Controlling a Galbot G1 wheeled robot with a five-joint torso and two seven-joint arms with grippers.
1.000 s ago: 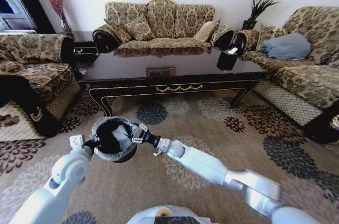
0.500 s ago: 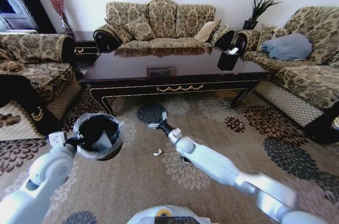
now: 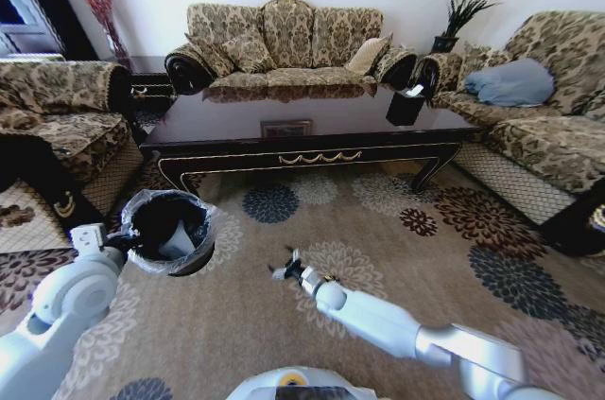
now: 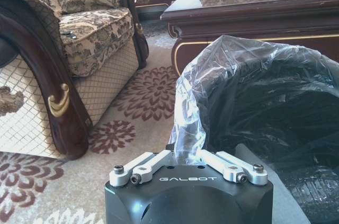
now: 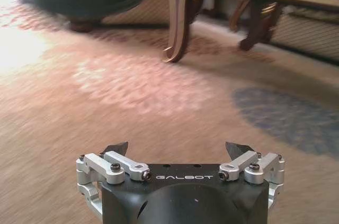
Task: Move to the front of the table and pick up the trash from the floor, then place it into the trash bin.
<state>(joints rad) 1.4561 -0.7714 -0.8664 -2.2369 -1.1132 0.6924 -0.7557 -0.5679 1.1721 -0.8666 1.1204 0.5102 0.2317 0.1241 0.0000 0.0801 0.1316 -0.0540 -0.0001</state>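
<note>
Trash bin [image 3: 170,230] hung off the floor [image 3: 397,258] in your left claw [image 3: 118,241], which was pinched narrow on the rim and on the crinkly clear liner [image 4: 238,70]. In the left wrist view the plastic rose straight out from between that claw's [image 4: 185,152] closed fingers, with the black inside of the bin just past them. One pale paper scrap [image 3: 178,244] lay in the bin.

You could read "GALBOT" in white letters on the body of each claw, in both wrist views.

Your right claw [image 3: 285,266] was down low over the patterned carpet, well apart from the left claw and the bin, on a cream flower medallion. Its fingers stood wide apart and held nothing; in the right wrist view the two dark fingertips [image 5: 116,147] showed on either side of the claw [image 5: 177,150] with bare carpet ahead of them. From the head camera a small white bit sat right at this claw's tips; you could not tell whether it was a scrap or part of a finger.

Beyond the right claw stood the worktop [image 3: 284,116], its curved gold-edged leg [image 5: 180,23] ahead of the open fingers.
</note>
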